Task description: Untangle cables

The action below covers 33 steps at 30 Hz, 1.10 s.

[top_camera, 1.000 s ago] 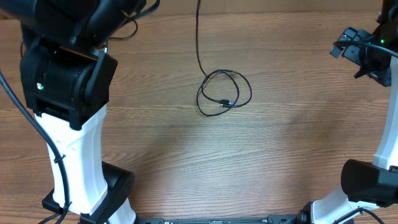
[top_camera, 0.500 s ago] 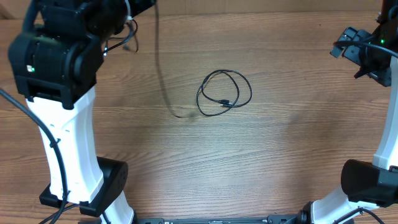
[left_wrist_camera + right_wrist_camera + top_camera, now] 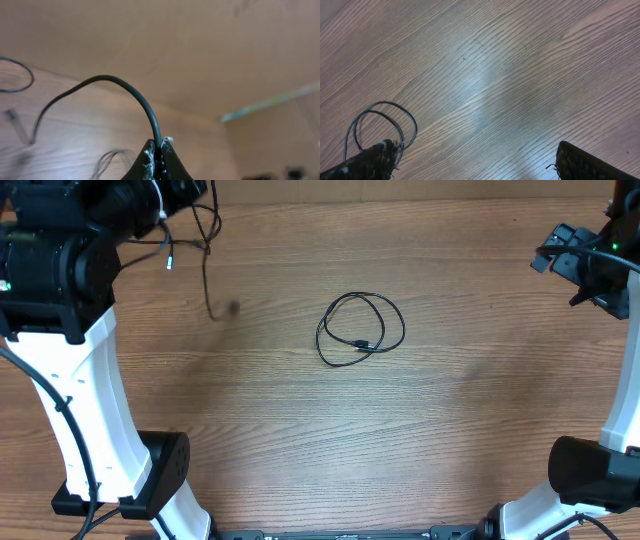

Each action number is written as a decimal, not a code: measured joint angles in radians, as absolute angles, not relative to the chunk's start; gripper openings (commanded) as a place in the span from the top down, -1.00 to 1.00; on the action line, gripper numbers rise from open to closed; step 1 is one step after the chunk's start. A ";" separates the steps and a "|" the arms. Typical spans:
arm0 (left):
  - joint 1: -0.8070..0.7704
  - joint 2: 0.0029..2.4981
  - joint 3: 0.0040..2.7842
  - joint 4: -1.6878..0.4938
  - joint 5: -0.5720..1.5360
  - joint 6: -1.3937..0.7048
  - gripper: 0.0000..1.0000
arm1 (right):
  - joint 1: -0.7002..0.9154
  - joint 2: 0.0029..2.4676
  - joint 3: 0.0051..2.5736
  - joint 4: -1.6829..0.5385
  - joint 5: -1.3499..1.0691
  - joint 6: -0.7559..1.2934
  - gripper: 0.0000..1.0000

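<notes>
Left gripper [image 3: 159, 152] pinched tight on loose cable [image 3: 115, 82], dangling over table [image 3: 300, 430] far left. Coiled cable [image 3: 360, 327] lies mid-table. Right gripper [image 3: 474, 155] wide open, holds nothing. Danger: thin, may slip out, fall, knot up.

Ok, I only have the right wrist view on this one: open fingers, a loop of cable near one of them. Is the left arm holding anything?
Observer: Yes. In the left wrist view the left fingers are shut on a second cable that arcs up out of them.
Reviewer: Is it joined to my loop?
Observer: No. Overhead, the loop lies alone on the table; the held cable hangs at the far left, apart from it.
Reviewer: And my right arm?
Observer: Overhead shows the right arm at the table's right edge, off to the side of the loop, not above it.
</notes>
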<state>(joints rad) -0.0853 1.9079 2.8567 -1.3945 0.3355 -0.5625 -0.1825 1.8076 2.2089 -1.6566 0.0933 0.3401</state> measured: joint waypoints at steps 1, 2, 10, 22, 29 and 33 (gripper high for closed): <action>-0.085 1.908 2.841 -1.412 0.344 -0.506 0.92 | -0.183 1.808 2.209 -1.657 0.093 0.340 -1.00; -0.085 1.908 2.825 -1.425 0.350 -0.460 0.92 | -0.183 1.808 2.209 -1.657 0.093 0.340 -1.00; -0.044 1.910 2.618 -1.445 0.364 -0.210 0.92 | -0.183 1.808 2.209 -1.656 0.093 0.340 -1.00; 0.134 1.914 2.424 -1.515 0.400 -0.089 0.91 | -0.183 1.808 2.209 -1.657 0.093 0.340 -1.00; 0.263 1.914 2.309 -1.539 0.287 -0.075 0.92 | -0.183 1.808 2.209 -1.657 0.093 0.340 -1.00; 0.333 1.914 2.230 -1.485 0.201 -0.076 0.92 | -0.183 1.808 2.209 -1.657 0.094 0.340 -1.00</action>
<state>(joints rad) 0.3332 1.9137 2.2303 -1.4853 0.2012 -0.0761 -0.1825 1.8076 2.2089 -1.6566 0.0937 0.3397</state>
